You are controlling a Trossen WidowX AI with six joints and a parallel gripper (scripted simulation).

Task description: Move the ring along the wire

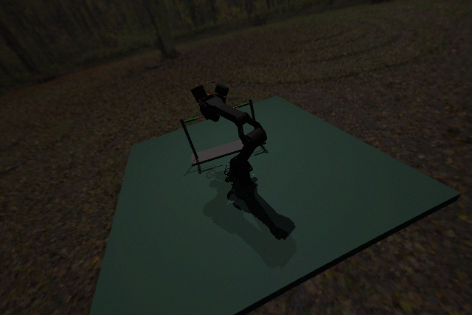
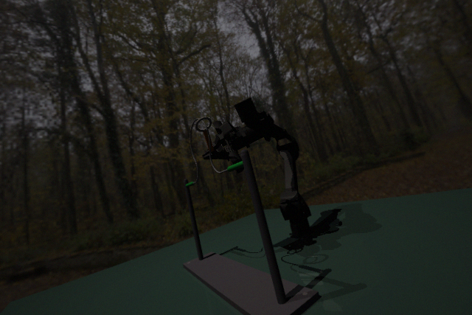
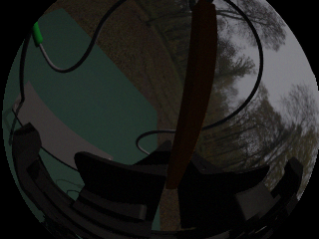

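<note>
Dim autumn woods surround a green table (image 1: 304, 204) (image 2: 411, 208) (image 3: 100, 85). The gripper (image 2: 212, 152) (image 3: 173, 145) pinches the orange handle (image 2: 207, 139) (image 3: 195, 95), whose long axis rises from between the jaws. The ring (image 2: 203, 124) sits beyond the fingertips, by the wire's (image 2: 192, 144) (image 3: 261, 60) high arch, away from both posts.

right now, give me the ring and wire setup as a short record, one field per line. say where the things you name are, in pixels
gripper: shut on the orange handle (image 2: 206, 139) (image 3: 195, 95)
ring: at the handle's upper end, high above both posts
wire: thin grey, curving up between two green parts
posts: two, upright on a pinkish base board (image 1: 219, 151) (image 2: 238, 279) (image 3: 55, 131)
ring touching wire: cannot tell
</note>
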